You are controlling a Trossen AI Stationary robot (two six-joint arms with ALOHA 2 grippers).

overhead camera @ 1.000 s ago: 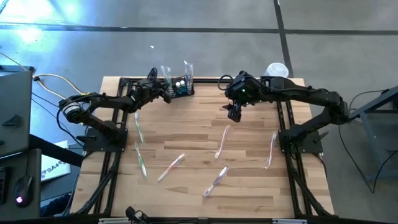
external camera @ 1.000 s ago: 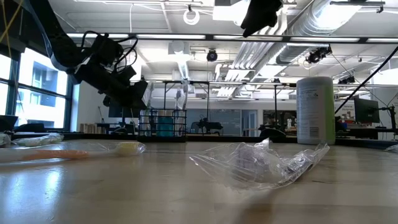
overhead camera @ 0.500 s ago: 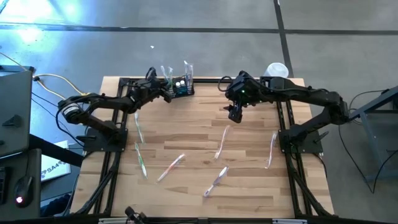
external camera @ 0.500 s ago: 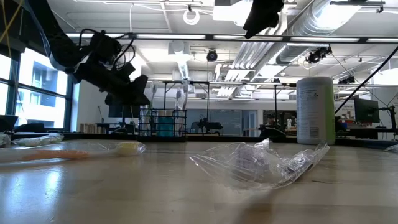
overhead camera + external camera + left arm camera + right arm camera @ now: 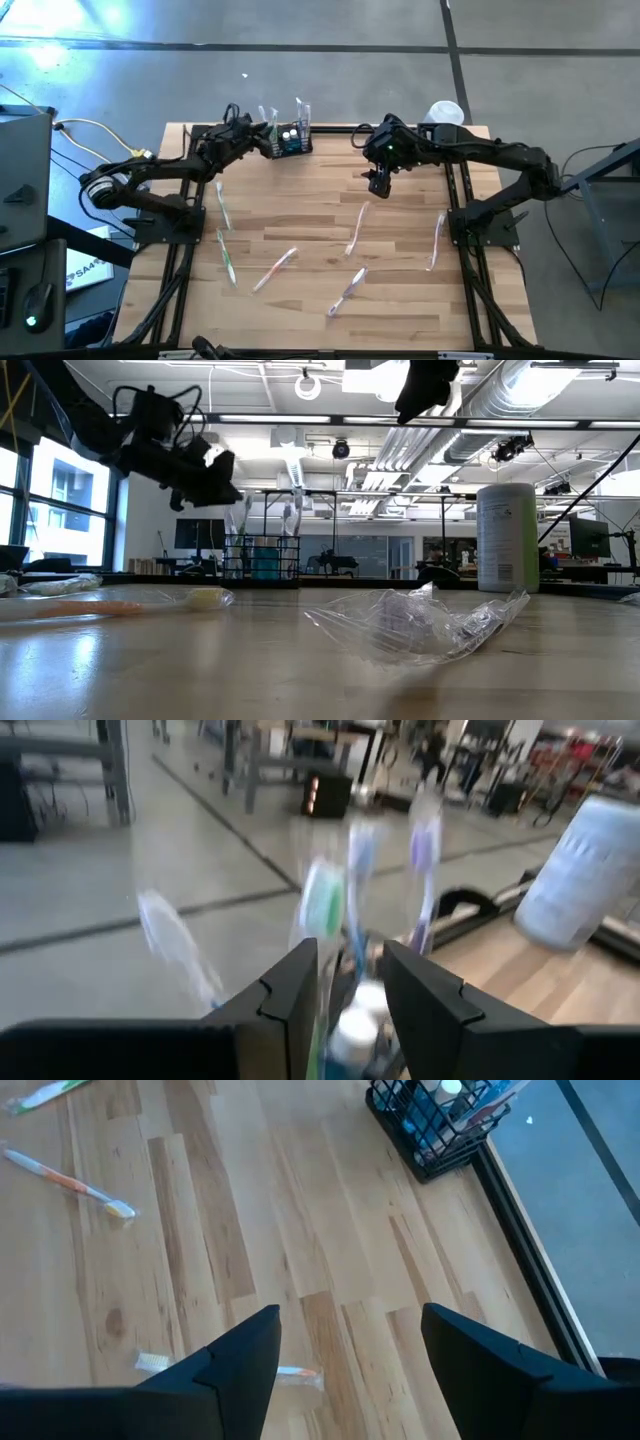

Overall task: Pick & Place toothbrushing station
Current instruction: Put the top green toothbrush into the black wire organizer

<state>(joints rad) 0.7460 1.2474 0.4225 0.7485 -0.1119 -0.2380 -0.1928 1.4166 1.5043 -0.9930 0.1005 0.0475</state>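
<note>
Across wooden table (image 5: 300, 215) — wrapped toothbrushes (image 5: 356, 228), grey floor (image 5: 330, 70).

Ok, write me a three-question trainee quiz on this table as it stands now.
1. True or false: the left tool is empty, fingers apart, beside the black holder.
2. Where is the white cylindrical container? A) far right corner B) table centre C) inside the holder
3. Fill in: the right tool hangs open above the ____.

Key: 1 true; 2 A; 3 table.
</note>
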